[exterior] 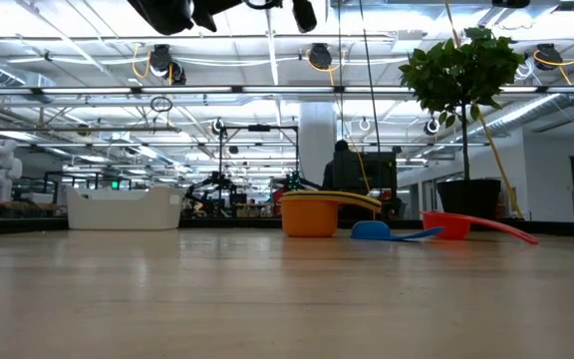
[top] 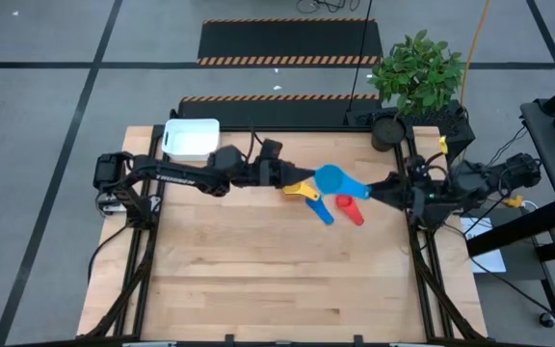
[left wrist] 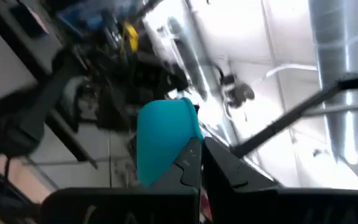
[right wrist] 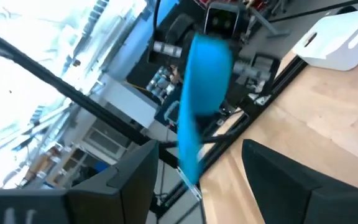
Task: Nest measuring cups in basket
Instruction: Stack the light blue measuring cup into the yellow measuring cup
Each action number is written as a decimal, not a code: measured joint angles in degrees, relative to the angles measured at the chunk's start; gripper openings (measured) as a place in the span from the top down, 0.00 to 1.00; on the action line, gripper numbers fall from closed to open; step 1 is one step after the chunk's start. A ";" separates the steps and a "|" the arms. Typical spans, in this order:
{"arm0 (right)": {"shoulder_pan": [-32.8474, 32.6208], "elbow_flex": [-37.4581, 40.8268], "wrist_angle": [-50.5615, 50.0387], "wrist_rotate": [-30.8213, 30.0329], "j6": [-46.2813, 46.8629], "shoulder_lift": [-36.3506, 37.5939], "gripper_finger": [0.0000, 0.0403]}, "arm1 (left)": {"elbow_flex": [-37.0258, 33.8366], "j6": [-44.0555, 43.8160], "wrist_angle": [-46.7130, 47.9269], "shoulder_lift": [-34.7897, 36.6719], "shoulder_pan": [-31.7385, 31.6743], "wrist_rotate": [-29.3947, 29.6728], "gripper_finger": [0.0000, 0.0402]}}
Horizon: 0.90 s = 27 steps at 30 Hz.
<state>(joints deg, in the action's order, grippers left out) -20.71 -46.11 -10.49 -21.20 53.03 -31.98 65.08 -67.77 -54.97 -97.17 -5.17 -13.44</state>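
Note:
My left gripper [top: 300,180] holds a light blue measuring cup [top: 330,178] high above the table's middle. The cup's handle [top: 356,186] points toward my right gripper [top: 376,189], which is open, with the handle's end between its spread fingers and not touching them. An orange cup with a yellow one in it [top: 302,190], a dark blue cup [top: 324,214] and a red cup [top: 351,208] rest on the table below. The white basket [top: 192,138] stands at the far left. The other cups are in view. My left gripper pinches the light blue cup by its wall near the rim [left wrist: 194,134], at the fingertips. One finger [left wrist: 182,168] covers part of the cup, so the exact spot is partly hidden. The fingers come level from the table's left. The cup is lifted clear.
A potted plant [top: 417,72] stands at the table's far right corner. The near half of the wooden table [top: 277,280] is bare. In the low view the orange and yellow cups [exterior: 312,214], the dark blue cup [exterior: 372,231] and the red cup [exterior: 448,225] stand in a row.

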 joint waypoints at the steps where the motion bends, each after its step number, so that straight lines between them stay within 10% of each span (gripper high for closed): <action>1: 0.00 0.00 -0.06 0.00 -0.33 -0.07 0.44 | 0.00 0.00 -0.02 0.00 -0.29 0.41 0.99; 15: 0.00 0.00 2.94 -7.52 -3.31 -1.22 0.47 | 0.00 2.21 -2.02 -0.04 -0.59 4.55 0.99; 27: 0.00 0.04 7.71 -7.60 -8.38 -1.35 0.77 | 0.00 2.89 -2.11 -0.04 -0.55 4.56 0.99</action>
<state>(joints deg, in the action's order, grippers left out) -20.71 -46.07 -2.78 -28.80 44.65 -33.33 65.08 -64.88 -57.08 -97.21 -5.72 -8.88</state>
